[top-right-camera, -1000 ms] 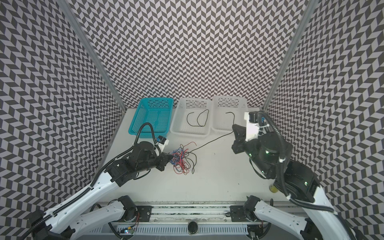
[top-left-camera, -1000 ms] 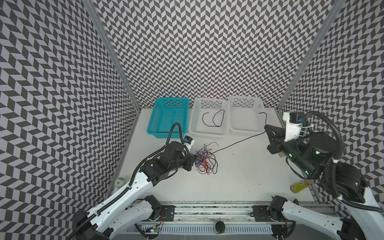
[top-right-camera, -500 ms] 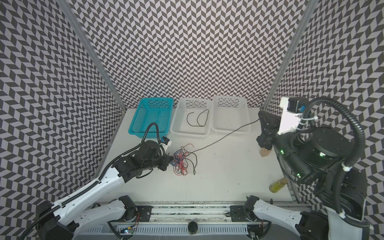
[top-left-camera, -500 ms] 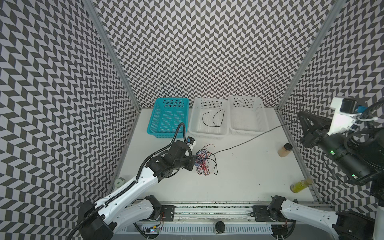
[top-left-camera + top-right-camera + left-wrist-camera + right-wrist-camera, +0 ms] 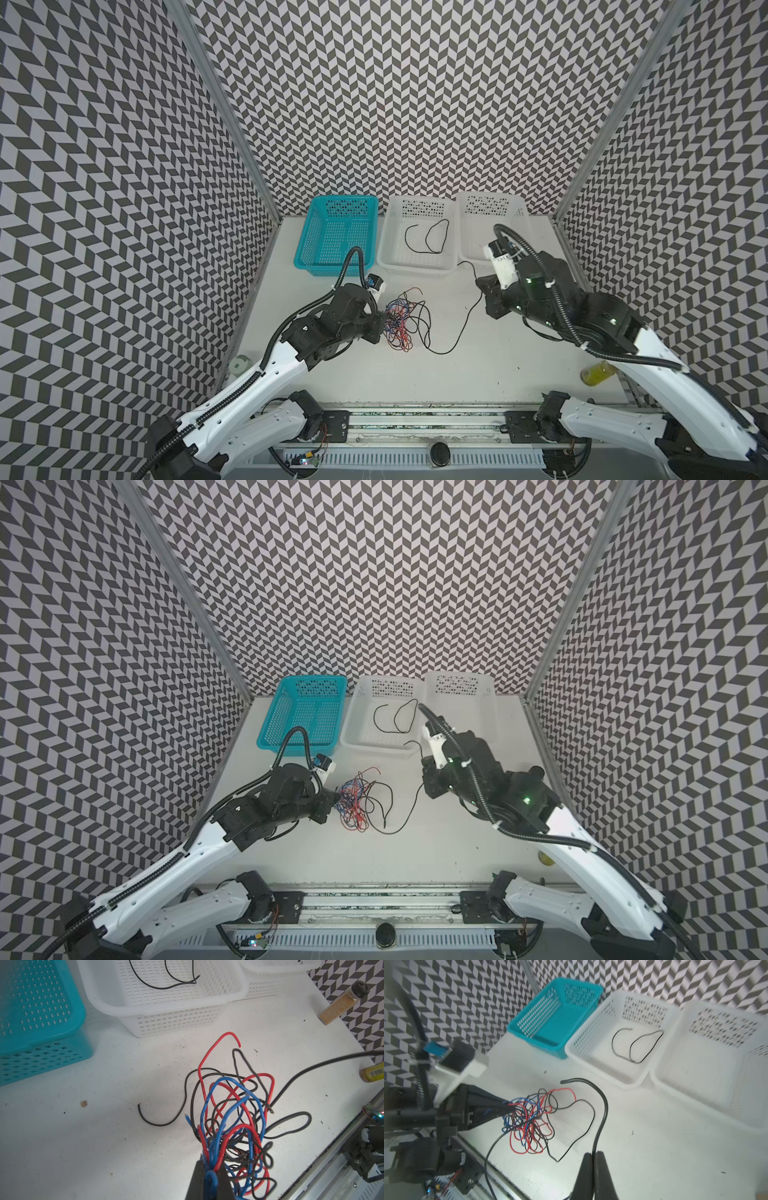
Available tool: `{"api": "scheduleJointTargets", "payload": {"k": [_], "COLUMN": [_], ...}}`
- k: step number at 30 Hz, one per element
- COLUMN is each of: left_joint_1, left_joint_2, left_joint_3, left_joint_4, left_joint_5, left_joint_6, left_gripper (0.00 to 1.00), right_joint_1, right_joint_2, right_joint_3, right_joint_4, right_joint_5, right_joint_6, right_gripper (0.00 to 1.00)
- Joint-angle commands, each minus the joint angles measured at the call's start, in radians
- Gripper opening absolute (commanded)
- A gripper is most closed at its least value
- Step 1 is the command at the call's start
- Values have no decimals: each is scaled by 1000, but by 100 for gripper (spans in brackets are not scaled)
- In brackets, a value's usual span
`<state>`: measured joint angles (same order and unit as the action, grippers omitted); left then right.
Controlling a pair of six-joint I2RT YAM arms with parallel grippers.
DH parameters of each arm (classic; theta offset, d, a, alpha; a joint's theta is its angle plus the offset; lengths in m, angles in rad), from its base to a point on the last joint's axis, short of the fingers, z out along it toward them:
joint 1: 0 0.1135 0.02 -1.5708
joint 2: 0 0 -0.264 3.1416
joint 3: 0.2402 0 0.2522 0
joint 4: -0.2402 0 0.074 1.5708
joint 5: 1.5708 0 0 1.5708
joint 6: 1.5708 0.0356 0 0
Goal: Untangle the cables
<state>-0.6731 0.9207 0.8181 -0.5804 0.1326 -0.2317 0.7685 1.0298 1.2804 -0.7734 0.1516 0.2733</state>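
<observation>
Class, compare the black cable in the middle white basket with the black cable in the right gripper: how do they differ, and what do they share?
The basket cable lies loose in the middle white basket; the held cable is pinched in the right gripper's shut jaws, outside any basket. The basket cable curls into a loop; the held cable sweeps towards the tangle. Both are thin and black.

The cables (image 5: 399,326) have smooth, slightly glossy plastic sheaths. The teal basket (image 5: 328,270), the middle white basket (image 5: 415,271) and the right white basket (image 5: 490,203) are perforated plastic with a soft sheen. The desk (image 5: 478,382) is matt white, speckled with scuffs and dirt.
</observation>
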Motion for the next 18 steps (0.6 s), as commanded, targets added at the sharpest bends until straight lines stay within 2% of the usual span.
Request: {"api": "scheduleJointTargets", "payload": {"k": [1, 5, 9, 11, 14, 18], "left_joint_1": [4, 4, 4, 4, 4, 5], "left_joint_2": [-20, -20, -24, -23, -20, -14], "left_joint_3": [9, 9, 9, 9, 8, 12], "left_joint_4": [22, 24, 20, 19, 19, 16], "left_joint_5": [24, 36, 28, 18, 14, 14], "left_joint_6": [15, 16, 15, 15, 15, 17], "left_gripper": [0, 0, 0, 0, 0, 0], "right_joint_1": [1, 5, 11, 13, 22, 37], "right_joint_2": [-17, 33, 57, 73, 104, 124], "right_joint_3": [-82, -169, -237, -268, -266, -316], "right_joint_4": [251, 407, 507, 554, 518, 520], "right_joint_5": [-161, -287, -307, -333, -338, -329], "right_joint_6": [81, 107, 172, 202, 220, 194], "right_gripper": [8, 14, 16, 22, 37, 46]}}
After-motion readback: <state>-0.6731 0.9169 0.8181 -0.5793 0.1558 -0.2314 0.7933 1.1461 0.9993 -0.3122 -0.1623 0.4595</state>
